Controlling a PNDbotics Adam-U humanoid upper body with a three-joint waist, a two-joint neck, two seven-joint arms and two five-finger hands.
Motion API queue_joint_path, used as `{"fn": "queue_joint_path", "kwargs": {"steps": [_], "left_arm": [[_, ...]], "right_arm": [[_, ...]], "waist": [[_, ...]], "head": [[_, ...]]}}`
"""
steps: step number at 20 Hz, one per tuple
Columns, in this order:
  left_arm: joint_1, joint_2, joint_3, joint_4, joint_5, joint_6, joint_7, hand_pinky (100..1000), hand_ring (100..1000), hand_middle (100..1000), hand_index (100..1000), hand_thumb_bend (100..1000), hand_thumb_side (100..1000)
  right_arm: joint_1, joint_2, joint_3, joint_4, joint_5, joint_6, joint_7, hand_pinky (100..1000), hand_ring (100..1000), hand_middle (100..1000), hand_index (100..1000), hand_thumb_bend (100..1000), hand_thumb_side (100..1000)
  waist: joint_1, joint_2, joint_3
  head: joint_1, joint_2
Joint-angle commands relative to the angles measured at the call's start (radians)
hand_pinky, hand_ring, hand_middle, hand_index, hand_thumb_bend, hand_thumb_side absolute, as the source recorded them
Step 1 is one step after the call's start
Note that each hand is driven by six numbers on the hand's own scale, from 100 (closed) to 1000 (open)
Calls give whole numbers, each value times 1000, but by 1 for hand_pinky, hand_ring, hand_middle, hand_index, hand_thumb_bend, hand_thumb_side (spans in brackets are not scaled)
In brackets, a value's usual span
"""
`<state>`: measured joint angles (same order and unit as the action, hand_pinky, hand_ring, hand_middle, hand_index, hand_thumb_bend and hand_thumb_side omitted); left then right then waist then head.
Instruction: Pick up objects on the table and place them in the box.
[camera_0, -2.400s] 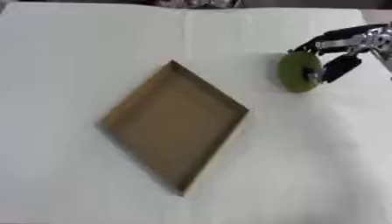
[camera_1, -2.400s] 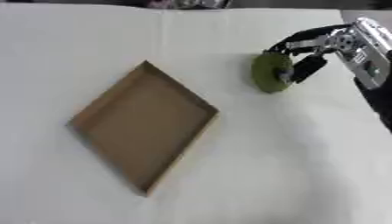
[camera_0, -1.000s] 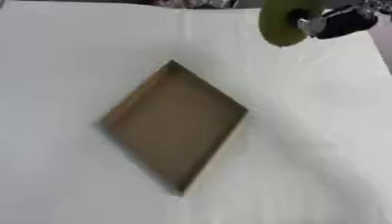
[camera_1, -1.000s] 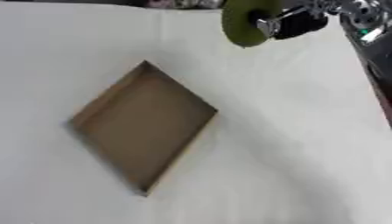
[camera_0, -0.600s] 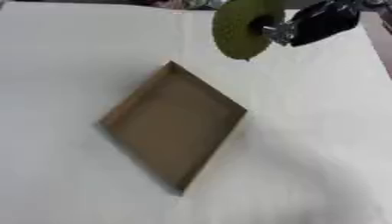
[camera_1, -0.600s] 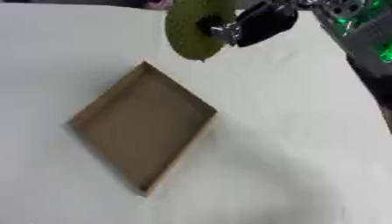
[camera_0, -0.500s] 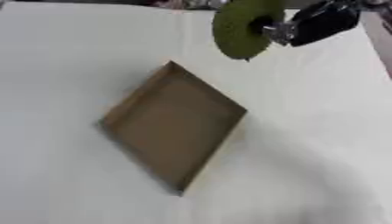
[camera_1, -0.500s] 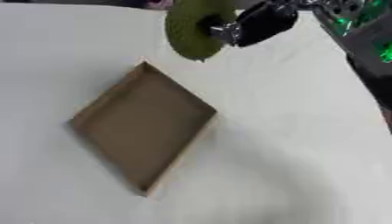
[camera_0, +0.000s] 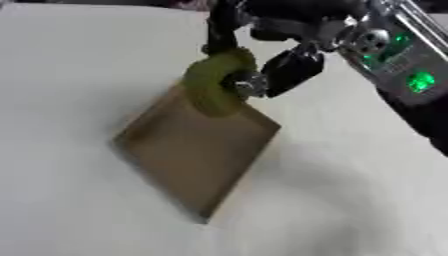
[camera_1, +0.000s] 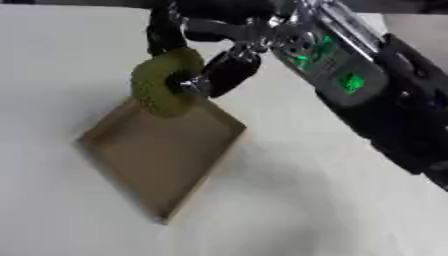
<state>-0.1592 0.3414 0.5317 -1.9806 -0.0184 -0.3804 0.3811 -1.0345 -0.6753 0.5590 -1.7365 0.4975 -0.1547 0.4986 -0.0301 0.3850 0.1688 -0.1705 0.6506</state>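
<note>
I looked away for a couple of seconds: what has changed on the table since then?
The right hand lifted the round green fruit off the cloth and carried it leftward to above the box's far corner, still holding it. The box stays put and empty.

A white table (camera_0: 79, 70) fills almost the whole of both views, its surface plain and pale with a slightly creamy cast. The light is soft and even, leaving only faint grey shading across the near part of the table toward the right side. The table's far edge runs along the top of the views, a little askew, and beyond it lies a narrow dark strip (camera_1: 70, 2) too blurred to make out.
</note>
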Motion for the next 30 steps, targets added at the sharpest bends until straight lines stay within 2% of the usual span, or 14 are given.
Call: {"fn": "queue_joint_path", "kwargs": {"steps": [1, 5, 12, 14, 18, 19, 20, 22, 23, 24, 26, 27, 30], "left_arm": [[-6, 28, 3, -19, 3, 0, -5, 692, 706, 655, 815, 100, 617], [-7, 26, 2, -19, 4, 1, -8, 692, 706, 655, 815, 100, 617], [-8, 22, 2, -19, 5, 3, -9, 691, 705, 655, 815, 100, 616], [-8, 22, 3, -19, 5, 3, -8, 691, 705, 655, 815, 100, 616], [-9, 22, 2, -19, 5, 4, -8, 691, 705, 655, 814, 100, 615], [-9, 23, 2, -19, 5, 4, -8, 691, 705, 655, 814, 100, 615], [-9, 22, 2, -19, 4, 5, -8, 691, 706, 655, 814, 100, 616], [-8, 22, 3, -19, 4, 4, -7, 691, 706, 655, 814, 100, 615], [-8, 23, 3, -19, 4, 4, -7, 691, 706, 655, 815, 100, 615], [-8, 23, 3, -19, 4, 4, -7, 692, 706, 655, 815, 100, 615], [-8, 23, 3, -19, 3, 5, -6, 692, 706, 655, 815, 100, 615], [-8, 23, 3, -19, 2, 5, -6, 692, 706, 655, 814, 100, 615], [-7, 23, 4, -19, 1, 5, -4, 692, 706, 656, 814, 100, 615]], "right_arm": [[-11, 24, 20, 43, 81, -22, -8, 727, 562, 507, 565, 100, 113], [9, 60, 39, 102, 161, -32, -24, 730, 583, 543, 593, 100, 119], [47, 108, 71, 183, 249, -66, -29, 740, 633, 601, 632, 100, 123], [53, 115, 75, 199, 259, -79, -24, 748, 662, 634, 666, 100, 122], [59, 113, 72, 210, 260, -100, -11, 786, 765, 792, 845, 100, 167], [60, 111, 71, 211, 258, -109, -4, 789, 769, 796, 854, 100, 165], [61, 108, 67, 212, 256, -120, 4, 811, 794, 823, 893, 100, 150], [62, 100, 54, 209, 253, -141, 16, 836, 821, 843, 914, 100, 192], [63, 94, 46, 206, 250, -150, 18, 849, 833, 852, 924, 100, 264], [64, 88, 37, 201, 244, -160, 19, 857, 833, 857, 939, 100, 402], [66, 68, 14, 189, 216, -181, 22, 854, 817, 853, 939, 100, 482], [66, 58, -2, 180, 198, -186, 20, 854, 813, 852, 938, 100, 496], [69, 21, -65, 135, 156, -172, -2, 848, 801, 839, 923, 100, 371]], "waist": [[6, -24, 3], [6, -23, 6], [6, -22, 13], [5, -21, 15], [4, -22, 15], [4, -22, 15], [4, -23, 15], [4, -23, 16], [4, -23, 15], [4, -23, 15], [4, -23, 14], [4, -23, 13], [5, -23, 9]], "head": [[-6, -1], [-8, 0], [-13, -1], [-13, -1], [-13, -1], [-13, -2], [-13, -3], [-12, -4], [-11, -4], [-11, -4], [-9, -5], [-9, -5], [-6, -5]]}}
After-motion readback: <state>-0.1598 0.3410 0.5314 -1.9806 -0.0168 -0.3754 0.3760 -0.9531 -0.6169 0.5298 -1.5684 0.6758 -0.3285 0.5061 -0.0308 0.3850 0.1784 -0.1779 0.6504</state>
